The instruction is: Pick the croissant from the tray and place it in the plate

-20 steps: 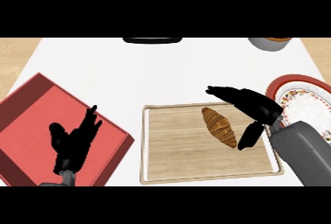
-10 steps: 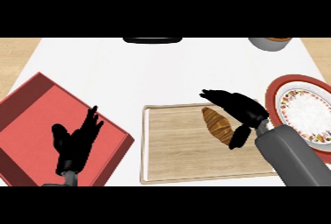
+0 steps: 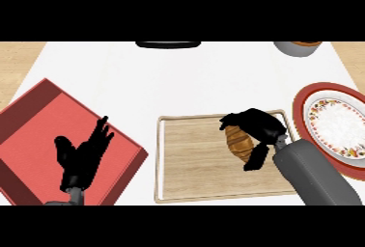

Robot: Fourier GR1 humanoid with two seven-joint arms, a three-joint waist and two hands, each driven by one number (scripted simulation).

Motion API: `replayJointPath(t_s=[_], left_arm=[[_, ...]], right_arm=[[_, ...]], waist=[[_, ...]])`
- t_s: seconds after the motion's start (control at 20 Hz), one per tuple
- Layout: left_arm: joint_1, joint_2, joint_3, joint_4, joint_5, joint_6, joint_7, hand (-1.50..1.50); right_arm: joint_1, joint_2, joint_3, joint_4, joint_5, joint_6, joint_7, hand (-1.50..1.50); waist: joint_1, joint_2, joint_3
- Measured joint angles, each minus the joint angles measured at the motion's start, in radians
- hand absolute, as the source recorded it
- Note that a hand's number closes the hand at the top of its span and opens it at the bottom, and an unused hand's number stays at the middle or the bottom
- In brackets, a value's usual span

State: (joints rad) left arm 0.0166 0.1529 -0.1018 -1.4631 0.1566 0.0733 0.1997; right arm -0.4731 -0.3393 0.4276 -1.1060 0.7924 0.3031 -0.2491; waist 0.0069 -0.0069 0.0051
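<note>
Since a moment ago the right hand (image 3: 258, 126) has slid left over the wooden tray (image 3: 192, 164) and come down onto the croissant (image 3: 239, 144), which has turned slightly. Its fingers now arch over the pastry's far end while the thumb hangs down along its right side, so the hand is half curled about it and looks to be closing; whether it already pinches the pastry I cannot tell for sure. The croissant lies on the right part of the tray, lengthwise from far to near, its near half in plain sight.

The left hand (image 3: 82, 154) rests open over the open red box (image 3: 43, 125) at the left of the desk (image 3: 178, 77), fingers up.

The plate (image 3: 335, 123), white with a patterned rim, sits on a red disc just right of the tray, close to the working hand.

To do this step well, the fingers and thumb should settle on opposite flanks of the croissant near its thick middle rather than its tapered tip, then close before any lift. After that, a straight rise clear of the tray's raised lip and a short carry rightward should suffice.
</note>
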Motion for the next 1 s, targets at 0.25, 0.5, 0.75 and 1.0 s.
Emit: replayJointPath(t_s=[0.25,0.5,0.75,1.0], left_arm=[[0.007,-0.012,0.007,-0.002,-0.016,0.003,-0.01,0.0],[0.005,-0.016,0.015,-0.005,-0.018,-0.008,0.001,0.0],[0.02,-0.008,0.021,-0.033,-0.015,0.0,0.011,0.0],[0.04,0.0,0.03,-0.059,-0.012,0.002,0.01,0.0]], right_arm=[[-0.008,0.004,-0.02,0.009,0.062,-0.024,-0.048,1.5],[0.003,0.028,-0.047,0.027,0.109,-0.104,-0.096,1.5],[-0.052,0.044,-0.279,0.116,0.079,-0.227,0.213,1.5],[-0.114,0.006,-0.478,0.163,0.09,-0.394,0.521,1.5]], waist=[[-0.001,0.0,0.001],[-0.002,0.0,0.0],[-0.021,0.013,0.002],[-0.037,0.022,-0.002]])
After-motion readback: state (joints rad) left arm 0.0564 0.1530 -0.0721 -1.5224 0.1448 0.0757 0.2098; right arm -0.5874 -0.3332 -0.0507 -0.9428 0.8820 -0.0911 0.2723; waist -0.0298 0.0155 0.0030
